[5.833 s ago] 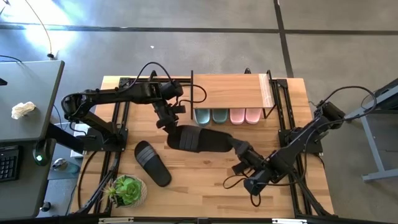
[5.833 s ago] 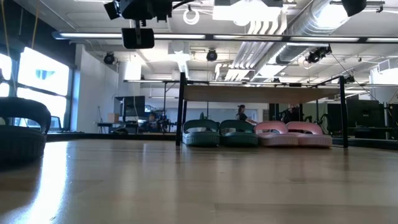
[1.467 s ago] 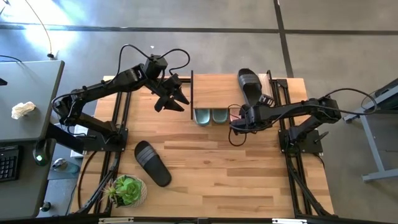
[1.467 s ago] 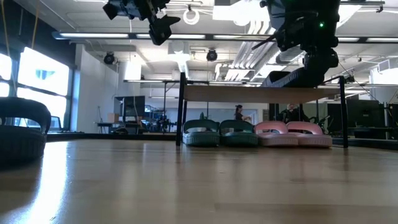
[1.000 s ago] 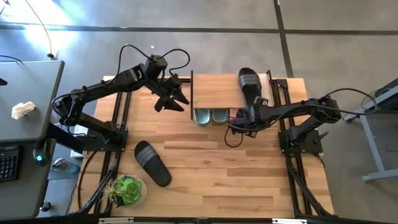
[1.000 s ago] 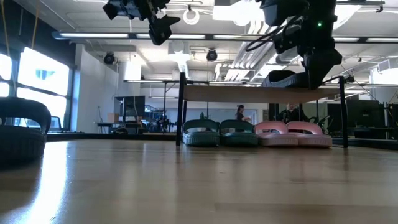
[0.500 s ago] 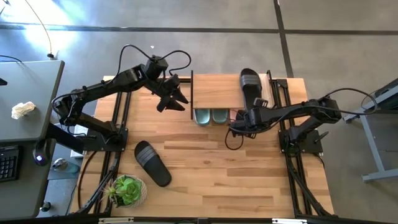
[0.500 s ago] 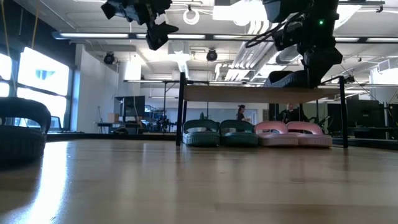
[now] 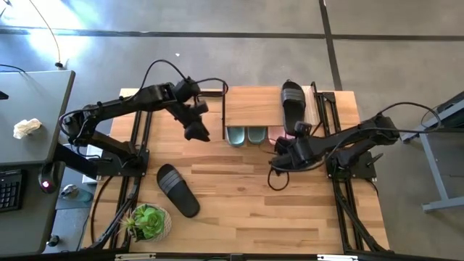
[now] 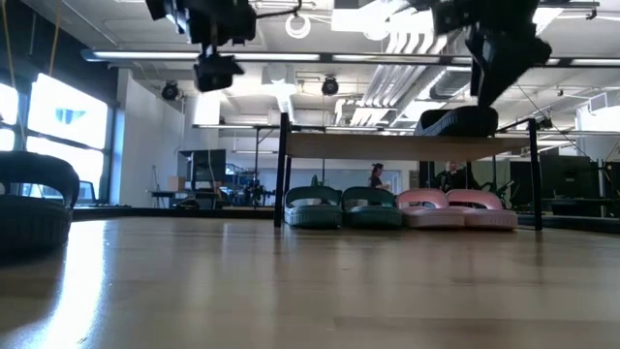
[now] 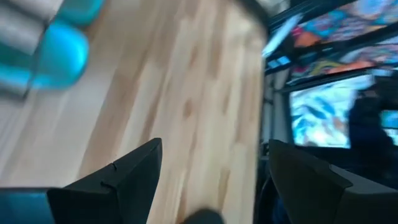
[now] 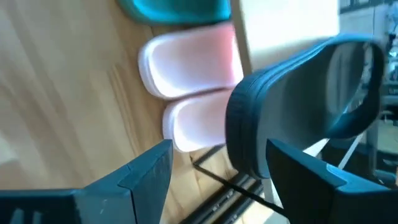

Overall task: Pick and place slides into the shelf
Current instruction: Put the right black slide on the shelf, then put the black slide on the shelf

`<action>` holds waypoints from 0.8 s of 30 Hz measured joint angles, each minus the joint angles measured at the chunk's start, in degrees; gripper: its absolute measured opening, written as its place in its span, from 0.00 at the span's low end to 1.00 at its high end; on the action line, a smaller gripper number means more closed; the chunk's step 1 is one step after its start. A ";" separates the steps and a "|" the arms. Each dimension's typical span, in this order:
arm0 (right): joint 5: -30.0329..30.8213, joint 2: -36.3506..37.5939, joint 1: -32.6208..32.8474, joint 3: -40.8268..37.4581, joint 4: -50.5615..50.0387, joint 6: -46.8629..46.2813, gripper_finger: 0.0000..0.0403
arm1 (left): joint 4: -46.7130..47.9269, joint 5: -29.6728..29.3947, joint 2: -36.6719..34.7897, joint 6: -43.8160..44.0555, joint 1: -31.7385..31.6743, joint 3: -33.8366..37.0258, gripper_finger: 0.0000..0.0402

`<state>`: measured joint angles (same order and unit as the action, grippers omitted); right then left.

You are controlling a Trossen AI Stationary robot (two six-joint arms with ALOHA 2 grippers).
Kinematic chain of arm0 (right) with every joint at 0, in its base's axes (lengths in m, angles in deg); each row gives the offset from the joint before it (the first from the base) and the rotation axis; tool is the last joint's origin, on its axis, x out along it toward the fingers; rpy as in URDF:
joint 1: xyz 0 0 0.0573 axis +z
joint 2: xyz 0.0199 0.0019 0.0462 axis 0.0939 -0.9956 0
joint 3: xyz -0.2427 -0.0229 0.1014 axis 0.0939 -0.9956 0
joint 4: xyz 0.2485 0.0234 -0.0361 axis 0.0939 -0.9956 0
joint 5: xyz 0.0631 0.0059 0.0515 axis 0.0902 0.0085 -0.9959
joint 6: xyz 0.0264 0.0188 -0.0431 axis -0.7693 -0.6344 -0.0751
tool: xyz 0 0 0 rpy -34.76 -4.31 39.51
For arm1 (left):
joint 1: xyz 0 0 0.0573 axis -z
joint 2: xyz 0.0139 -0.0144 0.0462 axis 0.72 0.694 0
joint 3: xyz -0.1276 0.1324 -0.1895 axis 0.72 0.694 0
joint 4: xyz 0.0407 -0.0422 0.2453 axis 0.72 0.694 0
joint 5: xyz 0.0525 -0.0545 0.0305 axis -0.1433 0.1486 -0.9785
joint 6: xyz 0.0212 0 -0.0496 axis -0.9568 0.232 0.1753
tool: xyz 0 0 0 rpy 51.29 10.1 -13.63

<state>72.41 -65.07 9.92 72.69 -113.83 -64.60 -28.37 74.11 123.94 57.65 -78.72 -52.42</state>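
One black ribbed slide (image 9: 292, 101) lies sole-down on the right end of the shelf's plank top (image 9: 254, 106), seen in the low view as a slide (image 10: 455, 121) on that plank (image 10: 387, 145). Under the shelf stand the green pair (image 9: 246, 135) and the pink pair (image 12: 193, 68), soles on the table. The other black slide (image 9: 177, 190) lies on the table at the near left. My right gripper (image 9: 284, 150) hangs open just in front of the shelf, fingers (image 12: 217, 149) apart and nothing between them. My left gripper (image 9: 196, 131) hovers open left of the shelf, also empty (image 11: 211, 146).
A potted plant (image 9: 148, 221) stands at the table's near left corner. The shelf's thin black legs (image 10: 283, 170) frame the slides under it. Bare tabletop (image 9: 246, 210) stretches across the near middle. A grey desk (image 9: 29, 116) stands beyond the left edge.
My right gripper has moved toward the shelf and opened wider, letting go of the slide it carried; the black slide stays on the plank. My left gripper has moved down a little, rolling and tipping its fingers downward.
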 joint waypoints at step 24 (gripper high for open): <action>-5.83 -0.02 12.63 2.22 40.33 19.34 0.62 | 28.24 -7.15 0.00 0.87 0.05 17.60 0.69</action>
<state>66.58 -65.10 22.54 74.90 -73.50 -45.27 -0.13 66.96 123.94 58.52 -78.68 -34.82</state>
